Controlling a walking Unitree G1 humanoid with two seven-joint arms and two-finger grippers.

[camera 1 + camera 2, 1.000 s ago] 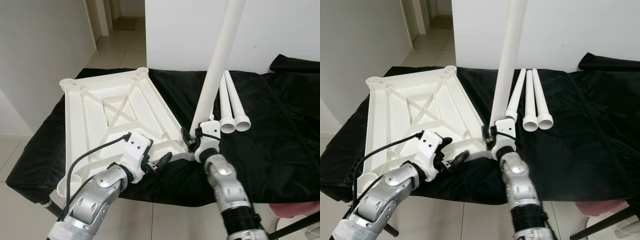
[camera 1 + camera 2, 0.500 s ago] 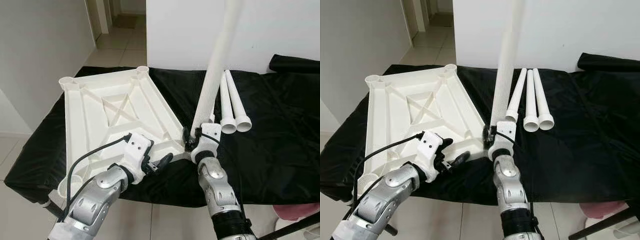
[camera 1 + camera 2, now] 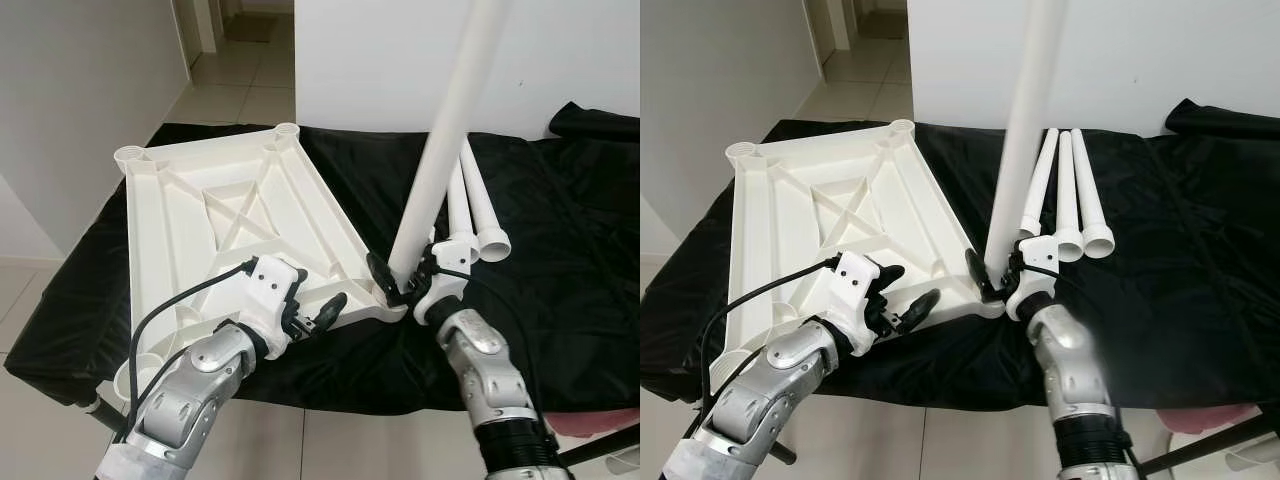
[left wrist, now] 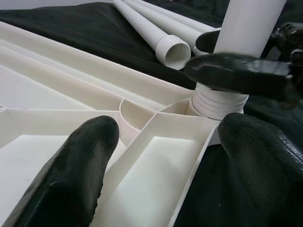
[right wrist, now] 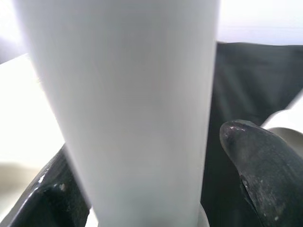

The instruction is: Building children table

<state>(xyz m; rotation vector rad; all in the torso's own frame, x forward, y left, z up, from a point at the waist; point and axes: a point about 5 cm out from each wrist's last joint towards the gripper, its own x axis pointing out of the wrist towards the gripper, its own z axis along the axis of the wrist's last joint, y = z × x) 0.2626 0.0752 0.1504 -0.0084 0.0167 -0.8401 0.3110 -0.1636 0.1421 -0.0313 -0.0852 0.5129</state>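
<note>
Open around upright leg point(image 3: 450, 130) at tabletop point(image 3: 215, 225) corner socket: R pincer point(image 3: 400, 285). L pincer point(image 3: 315, 312) spread beside tabletop edge.

Low surface draped in black cloth point(image 3: 560, 300), standing on pale tiled floor point(image 3: 230, 95). Lying directly on it: white ribbed tabletop point(image 3: 210, 230), upside down, near corner between the left jaws; three loose white legs point(image 3: 1070, 200) side by side, just beyond the right jaws; bunched black fabric point(image 3: 600, 118) at far edge.
</note>
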